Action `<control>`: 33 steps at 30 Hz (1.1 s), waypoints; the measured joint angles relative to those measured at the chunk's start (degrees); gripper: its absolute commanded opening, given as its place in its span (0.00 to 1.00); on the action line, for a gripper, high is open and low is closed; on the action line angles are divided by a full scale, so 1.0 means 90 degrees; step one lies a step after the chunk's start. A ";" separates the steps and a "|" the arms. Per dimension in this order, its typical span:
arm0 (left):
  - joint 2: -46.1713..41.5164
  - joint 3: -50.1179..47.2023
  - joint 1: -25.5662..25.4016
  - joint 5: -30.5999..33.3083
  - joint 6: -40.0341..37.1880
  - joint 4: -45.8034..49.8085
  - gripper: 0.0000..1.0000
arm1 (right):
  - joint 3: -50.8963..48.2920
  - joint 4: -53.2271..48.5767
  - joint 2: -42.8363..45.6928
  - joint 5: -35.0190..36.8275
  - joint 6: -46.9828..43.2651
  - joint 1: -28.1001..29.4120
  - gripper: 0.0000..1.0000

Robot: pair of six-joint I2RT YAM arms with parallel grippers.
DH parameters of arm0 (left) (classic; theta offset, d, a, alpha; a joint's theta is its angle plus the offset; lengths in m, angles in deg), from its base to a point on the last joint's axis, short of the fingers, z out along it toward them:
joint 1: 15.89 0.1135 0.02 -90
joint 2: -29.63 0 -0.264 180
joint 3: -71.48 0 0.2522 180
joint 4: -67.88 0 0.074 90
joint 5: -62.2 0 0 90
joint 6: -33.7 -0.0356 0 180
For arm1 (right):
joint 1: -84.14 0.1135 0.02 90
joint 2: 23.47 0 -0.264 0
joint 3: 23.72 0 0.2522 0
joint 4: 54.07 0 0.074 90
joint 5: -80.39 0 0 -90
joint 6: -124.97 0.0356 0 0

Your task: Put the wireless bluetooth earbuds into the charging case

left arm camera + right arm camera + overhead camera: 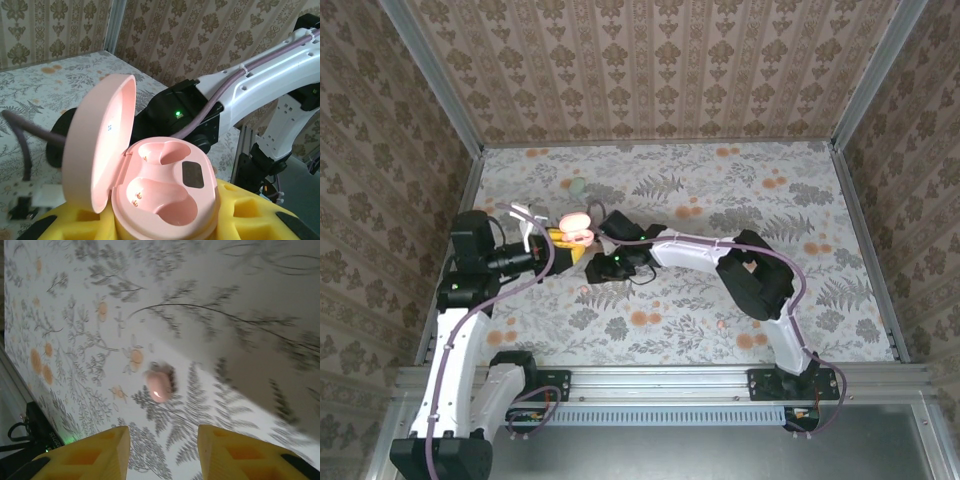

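Observation:
The pink oval charging case (172, 202) stands open, its lid (97, 145) tipped back to the left and both sockets bare. My left gripper (165, 227) is shut on it, yellow pads hugging its base; from above the case (576, 227) sits left of centre. One small pink earbud (159, 385) lies on the printed cloth, just ahead of my right gripper (163, 455), which is open with nothing between its yellow fingers (95, 455). In the top view that earbud (584, 290) lies just below the right gripper (602, 274). A second earbud (723, 323) lies farther right.
The floral cloth (740, 200) covers the table, fenced by patterned walls and metal rails (860, 240). A small pale green object (578, 185) lies behind the case. The right arm's white link (270, 80) and black wrist (175, 107) hang close behind the open case.

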 measured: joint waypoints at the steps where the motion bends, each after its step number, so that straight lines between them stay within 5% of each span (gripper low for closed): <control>1: -0.0041 0.0000 0.0015 -0.0005 0.0000 0.0034 0.10 | 0.0117 -0.0073 -0.0075 0.0044 -0.0141 0.0051 0.45; 24: -0.0226 -0.0002 0.0044 -0.0051 0.0007 0.0078 0.10 | 0.1173 -0.0925 -0.0911 0.1022 -0.1870 0.0614 0.48; 33: -0.0226 -0.0002 0.0058 -0.0046 0.0005 0.0080 0.10 | 0.1583 -0.1304 -0.1158 0.1253 -0.2217 0.0680 0.36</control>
